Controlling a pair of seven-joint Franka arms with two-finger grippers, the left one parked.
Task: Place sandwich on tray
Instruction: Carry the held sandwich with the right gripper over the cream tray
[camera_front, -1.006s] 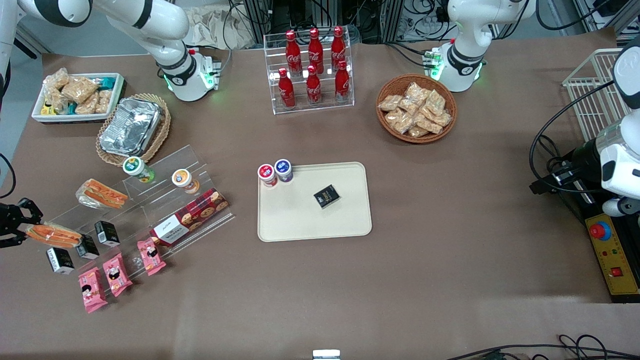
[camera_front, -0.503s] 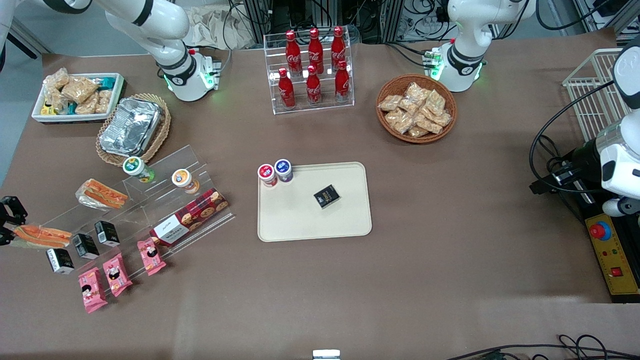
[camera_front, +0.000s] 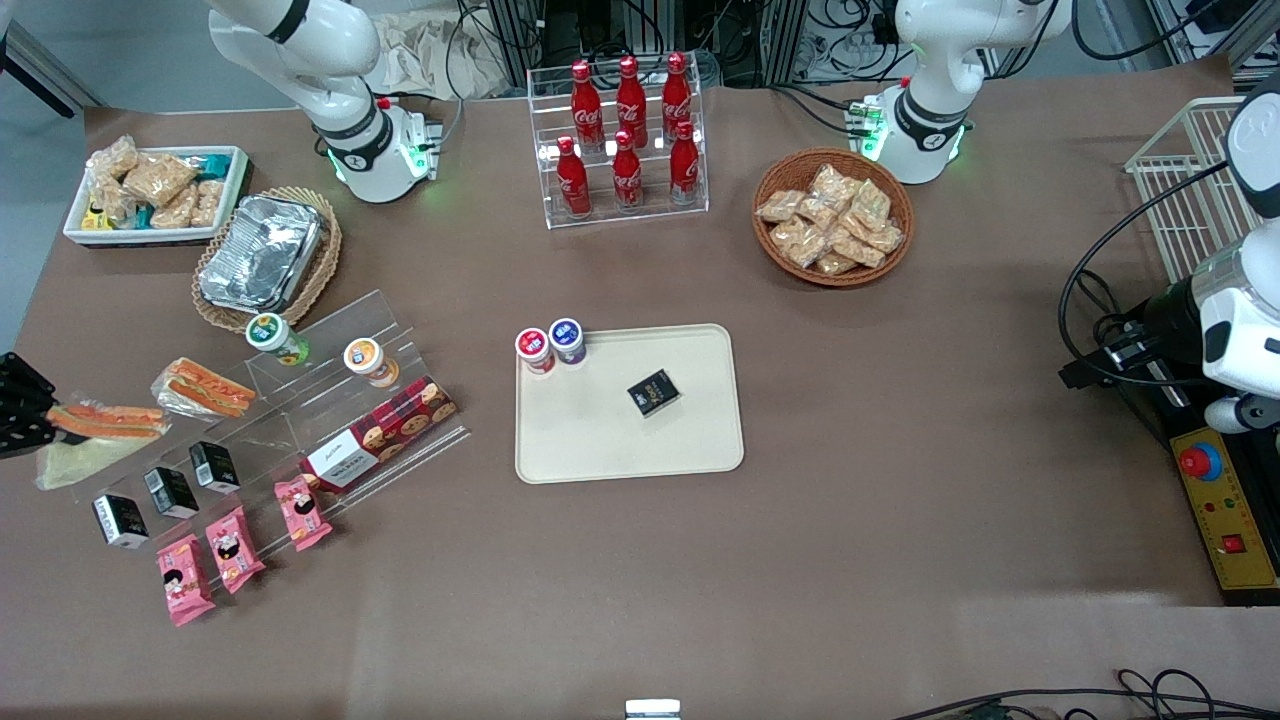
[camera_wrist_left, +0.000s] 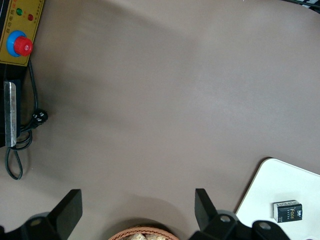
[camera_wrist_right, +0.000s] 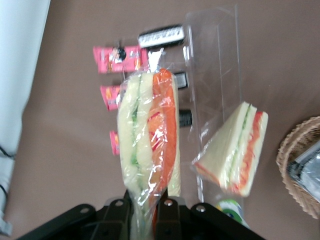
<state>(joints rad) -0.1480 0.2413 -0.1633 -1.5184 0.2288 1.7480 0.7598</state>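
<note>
the end effector (camera_front: 40, 418) is closed tight on the sandwich (camera_front: 105, 421), up off the counter (camera_front: 900, 560) at the working arm's edge. the tray (camera_front: 600, 450) holds a small black box (camera_front: 653, 392) mid-counter.

Brown table (camera_wrist_left: 165, 95) filling most of the view. Cream tray (camera_wrist_left: 265, 192) lying at one edge, carrying a small black box (camera_wrist_left: 288, 211). Yellow control box (camera_wrist_left: 20, 30) bearing a red button (camera_wrist_left: 22, 46). Wicker basket rim (camera_wrist_left: 142, 233) showing between dark finger mounts.
</note>
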